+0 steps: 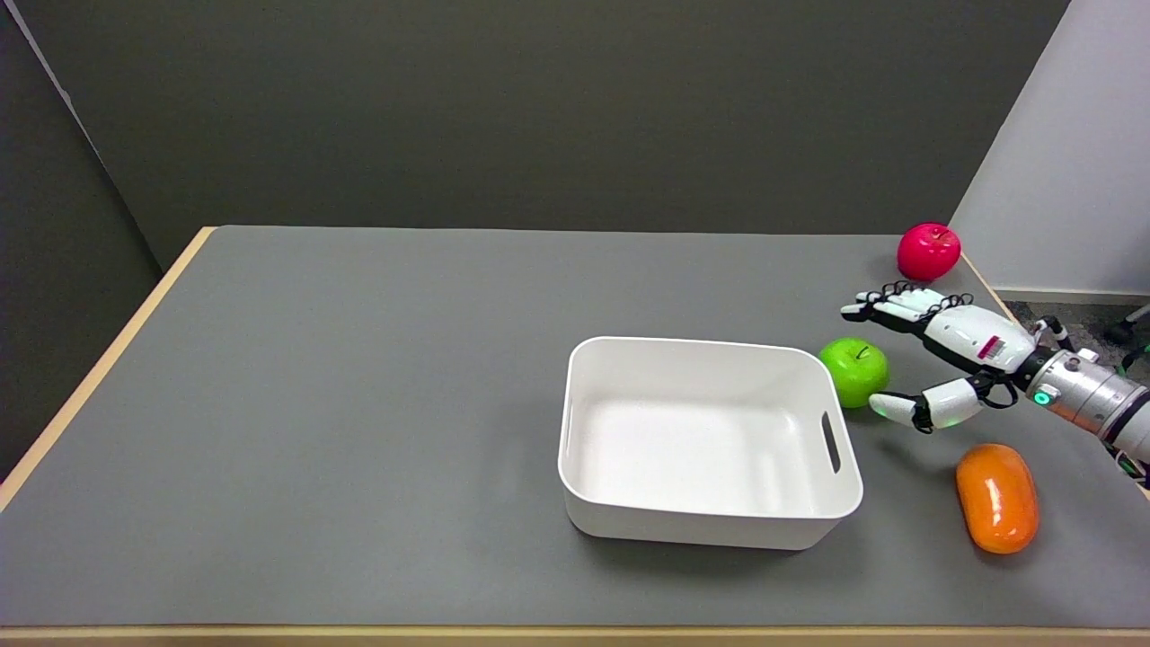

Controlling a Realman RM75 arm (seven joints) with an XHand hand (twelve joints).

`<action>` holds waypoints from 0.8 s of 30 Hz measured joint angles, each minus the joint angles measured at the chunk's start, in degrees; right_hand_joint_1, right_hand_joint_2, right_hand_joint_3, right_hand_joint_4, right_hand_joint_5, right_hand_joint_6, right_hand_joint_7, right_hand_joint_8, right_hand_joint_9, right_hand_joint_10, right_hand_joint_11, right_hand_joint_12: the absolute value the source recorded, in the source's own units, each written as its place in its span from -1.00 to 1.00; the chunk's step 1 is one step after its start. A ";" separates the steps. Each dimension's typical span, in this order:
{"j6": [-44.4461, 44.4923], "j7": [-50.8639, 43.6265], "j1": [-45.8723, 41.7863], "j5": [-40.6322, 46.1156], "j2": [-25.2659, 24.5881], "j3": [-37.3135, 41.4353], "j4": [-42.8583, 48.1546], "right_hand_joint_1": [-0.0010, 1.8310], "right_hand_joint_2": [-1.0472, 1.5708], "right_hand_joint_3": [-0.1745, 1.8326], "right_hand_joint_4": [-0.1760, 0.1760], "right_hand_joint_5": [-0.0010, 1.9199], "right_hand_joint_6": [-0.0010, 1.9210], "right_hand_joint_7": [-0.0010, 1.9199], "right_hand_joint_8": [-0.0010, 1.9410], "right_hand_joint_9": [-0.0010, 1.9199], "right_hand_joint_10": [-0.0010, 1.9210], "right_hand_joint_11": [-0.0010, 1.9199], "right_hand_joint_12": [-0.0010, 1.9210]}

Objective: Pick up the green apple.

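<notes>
The round, glossy green apple (854,370) sits on the grey table top (359,404) in the right-centre of the frame, just beside the upper right corner of the white rectangular plastic bin (710,440); whether it touches the bin's rim cannot be told. The robot's right hand (943,359) reaches in from the right edge of the frame and lies immediately to the right of the apple. Its fingers are spread apart and hold nothing: the long fingers (889,305) stretch out toward the upper left, passing above the apple in the frame, while the thumb (907,409) juts out below it, its tip very near the apple's lower right side. So the apple lies to the left of the palm, in the open gap between thumb and fingers, and the closing move seems to call for a little more travel leftward before the fingers wrap round. The apple is round, with no long axis to line up; its stem points up.

The bin wall stands just behind the apple on its left and could block the fingertips or let the apple be pushed against it. A shiny red apple (928,252) rests in the upper right near the table's edge, beyond the fingers. A smooth orange oval fruit-shaped object (996,497) lies at the lower right, under the wrist, apart from the hand.
</notes>
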 measured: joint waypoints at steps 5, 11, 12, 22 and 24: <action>-1.25 0.30 0.58 -1.01 -0.20 -0.70 0.63 -0.44 0.21 0.15 0.36 -0.90 -0.49 -0.96 -0.65 -1.00 -0.46 -1.00 -0.05; -2.39 0.51 1.26 -1.98 -0.49 -1.42 1.27 -0.45 0.21 0.14 0.35 -0.89 -0.53 -0.92 -0.67 -0.98 -0.42 -1.00 0.01; -2.54 0.51 1.34 -2.13 -0.55 -1.50 1.37 -0.47 0.21 0.13 0.35 -0.88 -0.55 -0.90 -0.68 -0.97 -0.39 -1.00 0.04; -3.59 0.50 2.02 -3.30 -0.95 -2.19 2.20 -0.27 0.25 0.13 0.34 -0.86 -0.61 -0.82 -0.71 -0.87 -0.34 -1.00 0.14; -3.77 0.50 2.09 -3.53 -1.02 -2.26 2.32 -0.25 0.25 0.11 0.33 -0.85 -0.63 -0.81 -0.72 -0.86 -0.35 -1.00 0.17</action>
